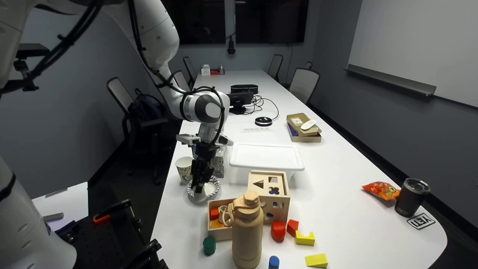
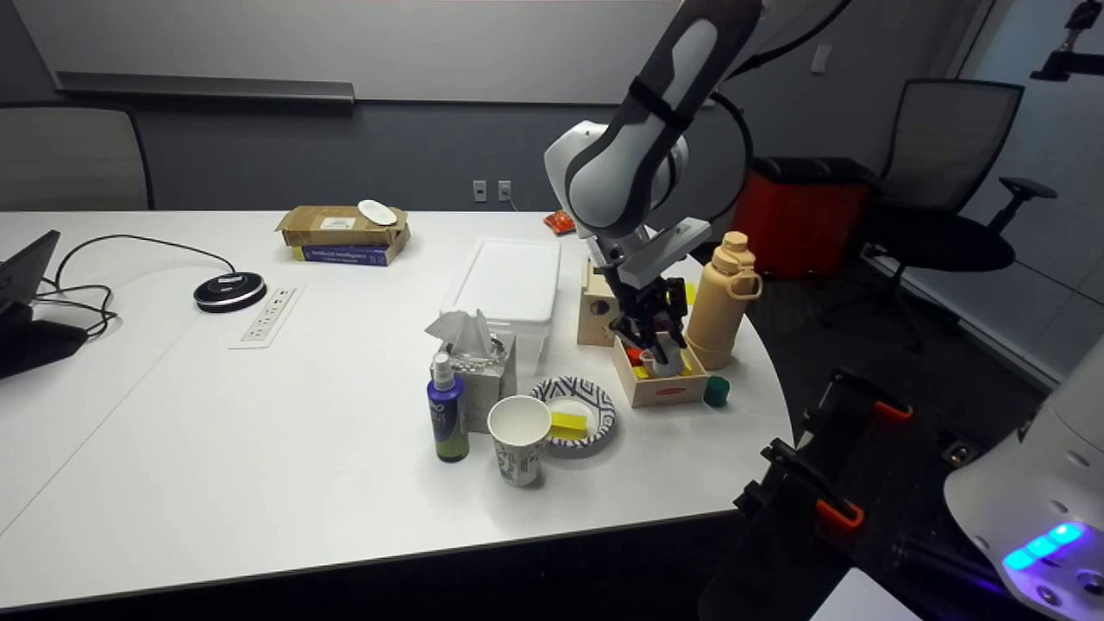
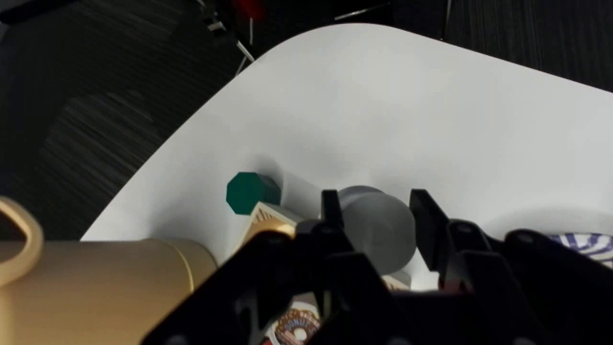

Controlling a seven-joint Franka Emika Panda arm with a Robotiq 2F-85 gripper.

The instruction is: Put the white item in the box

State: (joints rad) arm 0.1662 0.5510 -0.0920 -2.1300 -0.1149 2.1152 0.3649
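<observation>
The white item (image 2: pixel 668 360) is a small round pale cup-like piece; in the wrist view it (image 3: pixel 383 235) looks grey and sits between both fingertips, touching them. My gripper (image 3: pixel 375 206) is shut on it and holds it in the air. In an exterior view the gripper (image 1: pixel 199 186) lines up with the small patterned bowl (image 1: pixel 218 183); in an exterior view the gripper (image 2: pixel 664 338) lines up with the open wooden tray (image 2: pixel 664 393). The box (image 2: pixel 481 388) is the open wooden tray with coloured pieces in it, partly hidden behind the gripper in an exterior view (image 1: pixel 220 160).
A tan bottle (image 1: pixel 247 231) and wooden shape-sorter (image 1: pixel 269 186) stand beside the tray. A lidded plastic bin (image 1: pixel 267 157), paper cup (image 2: pixel 519 440) and blue spray bottle (image 2: pixel 447 410) stand near a tissue box. The bowl holds a yellow block (image 2: pixel 567 424). A green block (image 3: pixel 246 192) lies by the tray.
</observation>
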